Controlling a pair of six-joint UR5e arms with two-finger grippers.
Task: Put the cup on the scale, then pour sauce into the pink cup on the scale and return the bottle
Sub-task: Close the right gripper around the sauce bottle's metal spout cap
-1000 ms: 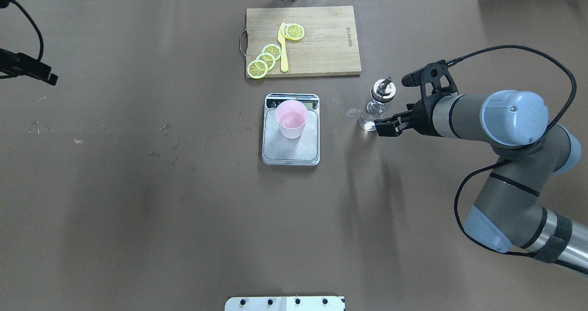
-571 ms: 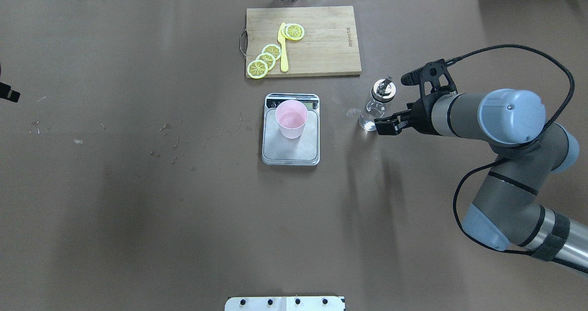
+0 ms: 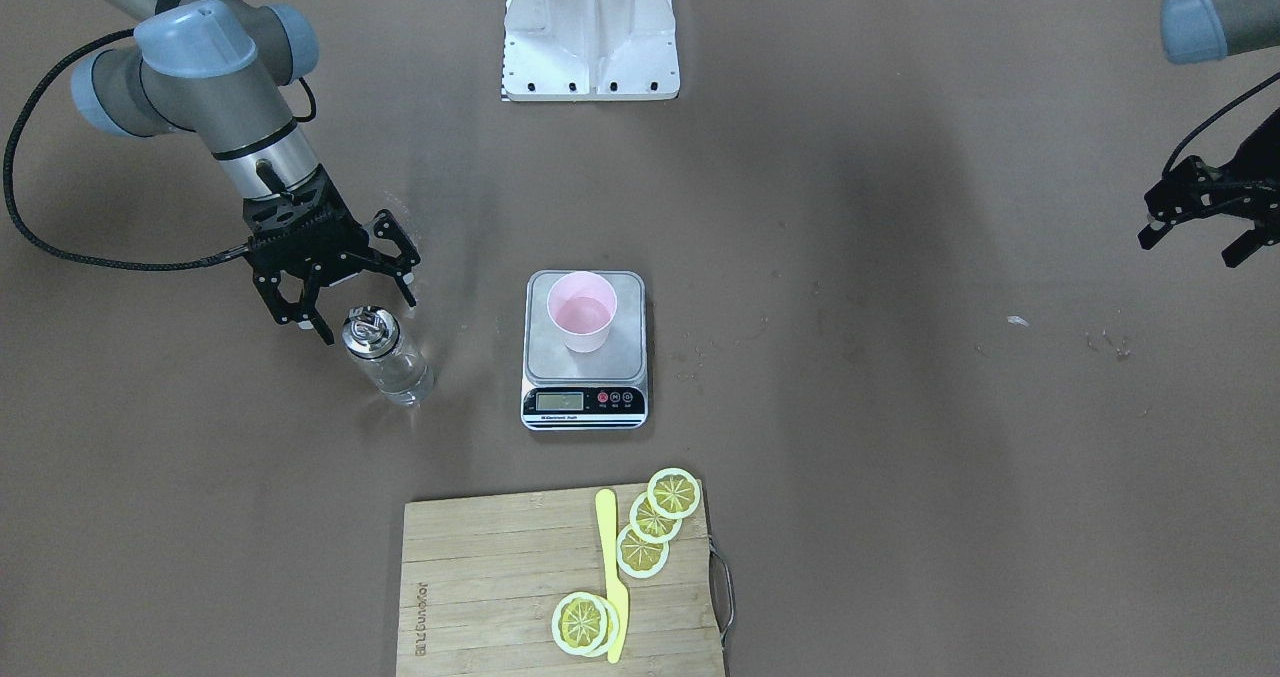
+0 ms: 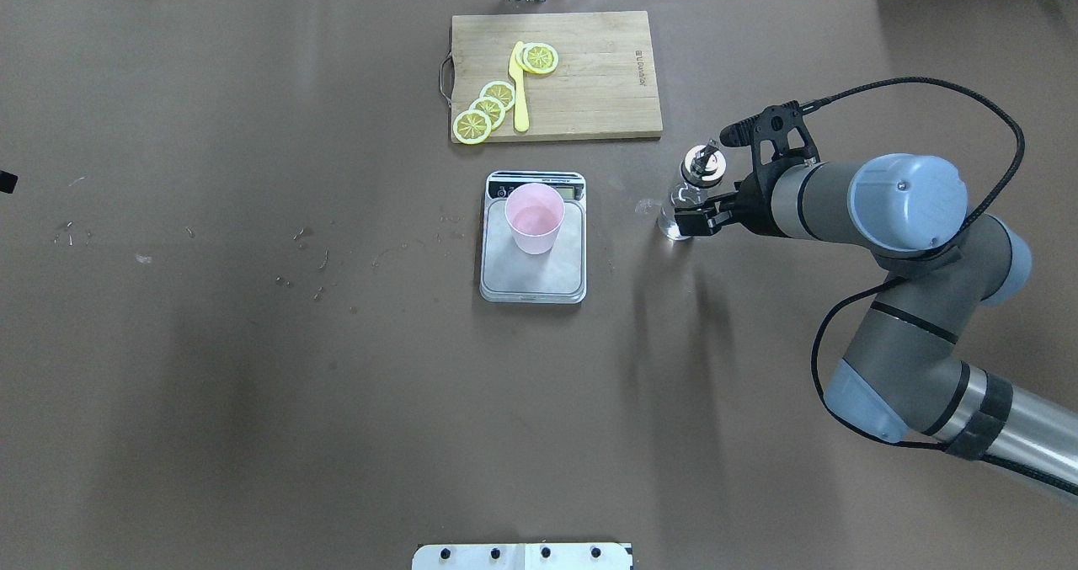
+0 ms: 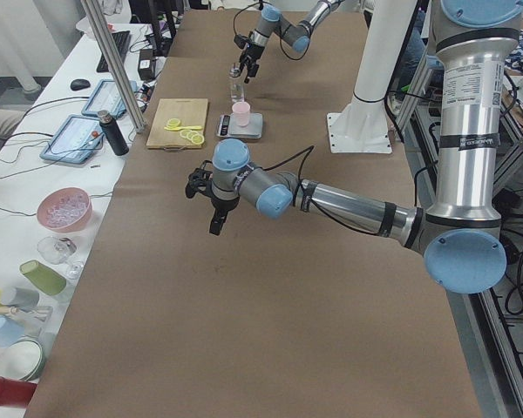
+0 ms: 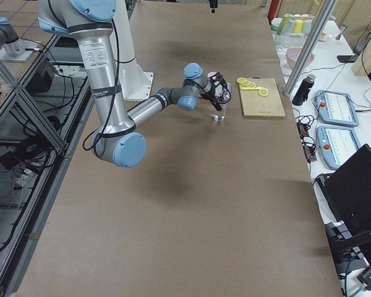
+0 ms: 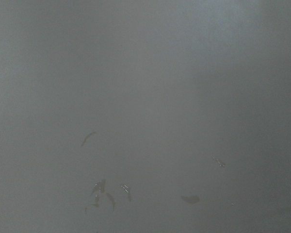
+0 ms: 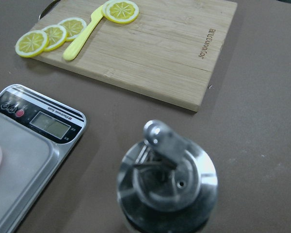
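a: where does the right gripper (image 3: 368,322) sit?
b: it reaches in low beside the bottle (image 3: 392,365). its jaws stand wide apart, one on each side of the bottle's silver cap (image 3: 367,329). they are not clamped on it. whether either one touches the glass cannot be told.

a: how is the bottle standing?
b: upright on the brown table (image 3: 900,477), near the scale (image 3: 584,403) but apart from it, on the right arm's side. a little clear sauce (image 3: 408,387) shows low inside the bottle. the right wrist camera looks straight down on the cap and its small spout.

a: and the cup (image 3: 581,323)?
b: the pale pink cup stands upright on the scale's steel platform, near the middle. whether there is liquid in it cannot be told.

a: what lies beyond the scale?
b: a wooden cutting board (image 3: 480,577), on the side away from the robot. it holds several lemon slices (image 3: 642,549) and a yellow knife (image 3: 608,577).

a: what about the left gripper (image 3: 1195,245)?
b: it hangs well apart from everything, out at the table's far end. its jaws are spread and hold nothing. its wrist camera shows only blurred brown table with a few small marks.
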